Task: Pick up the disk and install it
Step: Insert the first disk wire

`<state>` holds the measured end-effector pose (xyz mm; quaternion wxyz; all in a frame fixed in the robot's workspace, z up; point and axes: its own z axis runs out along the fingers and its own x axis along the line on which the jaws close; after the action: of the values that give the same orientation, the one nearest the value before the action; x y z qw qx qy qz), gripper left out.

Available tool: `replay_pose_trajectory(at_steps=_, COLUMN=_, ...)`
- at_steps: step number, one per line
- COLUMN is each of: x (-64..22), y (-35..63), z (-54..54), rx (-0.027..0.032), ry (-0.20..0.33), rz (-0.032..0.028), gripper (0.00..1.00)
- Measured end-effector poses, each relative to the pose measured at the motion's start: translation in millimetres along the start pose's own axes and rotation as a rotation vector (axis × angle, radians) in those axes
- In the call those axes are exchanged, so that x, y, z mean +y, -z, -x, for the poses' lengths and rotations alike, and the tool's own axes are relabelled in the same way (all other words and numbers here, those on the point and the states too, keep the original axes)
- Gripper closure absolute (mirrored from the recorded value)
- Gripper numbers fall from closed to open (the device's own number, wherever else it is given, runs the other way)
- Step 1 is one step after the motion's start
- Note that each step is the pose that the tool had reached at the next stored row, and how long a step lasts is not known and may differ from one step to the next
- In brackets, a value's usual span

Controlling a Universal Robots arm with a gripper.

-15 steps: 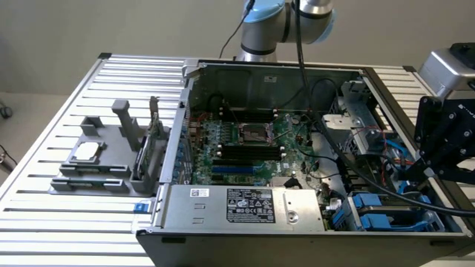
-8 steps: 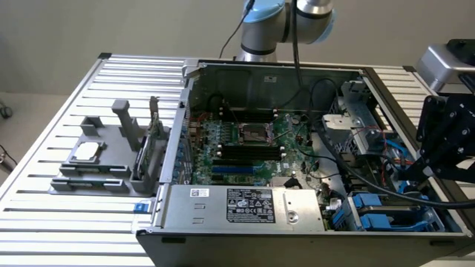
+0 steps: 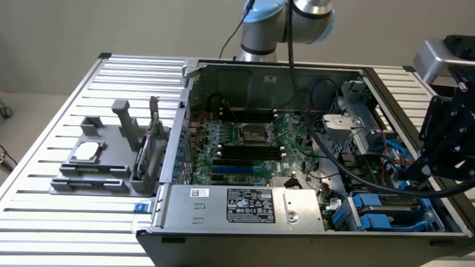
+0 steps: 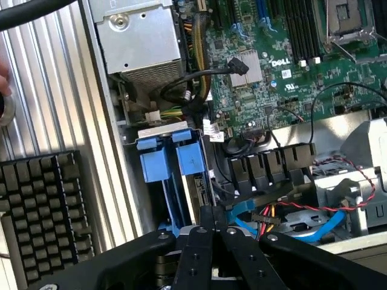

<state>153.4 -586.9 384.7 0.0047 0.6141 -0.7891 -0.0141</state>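
Hand [image 4: 213,216], closed up and gripping nothing, is hanging just above the blue-framed disk [image 3: 386,214], which is sitting down in the case's [image 3: 267,78] corner at the exterior view's lower right, near the power supply [image 3: 245,206]. Case is lying open on the bench [image 3: 59,233].

The case [image 3: 275,78] lies open, free from above. Under the gripper [image 4: 211,212] the drive bay [image 3: 393,211] is tight, with blue carriers [image 4: 154,160] one side and a blue cable [image 4: 314,231] and red wires [image 4: 357,175] the other. A black cable [image 3: 291,50] drops in from the arm.
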Motion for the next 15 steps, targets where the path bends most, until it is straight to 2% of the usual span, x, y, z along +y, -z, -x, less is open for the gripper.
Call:
replay_pose_trajectory(at_steps=13, x=0.0, y=-0.6, z=0.0, rx=-0.0064, ry=-0.229, rz=-0.0023, gripper=0.89)
replay_pose_trajectory(at_steps=15, x=0.0, y=-0.7, z=0.0, rx=-0.0074, ry=-0.264, rz=-0.0026, gripper=0.82)
